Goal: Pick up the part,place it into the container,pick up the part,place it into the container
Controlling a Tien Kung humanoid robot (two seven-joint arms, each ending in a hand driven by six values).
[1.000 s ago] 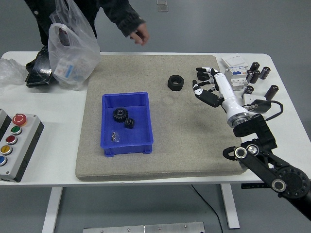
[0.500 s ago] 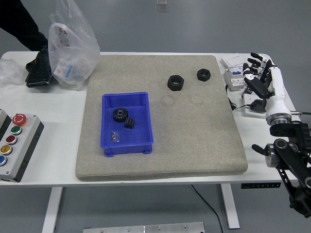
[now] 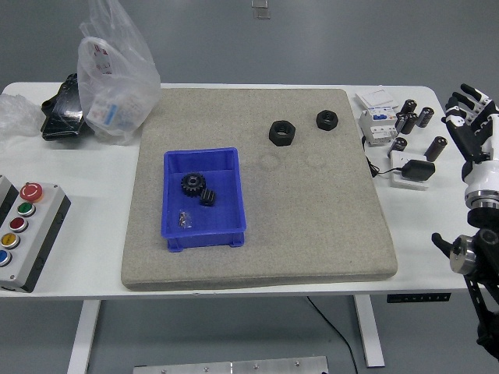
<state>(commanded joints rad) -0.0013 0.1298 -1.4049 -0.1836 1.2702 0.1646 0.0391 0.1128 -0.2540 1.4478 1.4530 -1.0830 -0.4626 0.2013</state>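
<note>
Two black hex nuts lie on the grey mat: a larger one [image 3: 282, 132] and a smaller one [image 3: 327, 120] to its right, near the mat's far edge. A blue container [image 3: 204, 198] sits on the mat's left half, holding black gears [image 3: 197, 187] and a small metal piece [image 3: 185, 219]. My right hand [image 3: 472, 121] is at the picture's right edge, off the mat, fingers spread and empty. The left arm does not show.
A clear plastic bag [image 3: 115, 74] and a black object [image 3: 61, 109] stand at the far left. A button box [image 3: 23, 234] sits at the left edge. White electrical parts [image 3: 377, 117], black cylinders [image 3: 413, 117] and a black adapter [image 3: 413, 168] lie right of the mat.
My right hand has drawn back to the right, off the mat to the picture's edge, leaving the smaller nut on the mat. The person at the far side has left the view.
</note>
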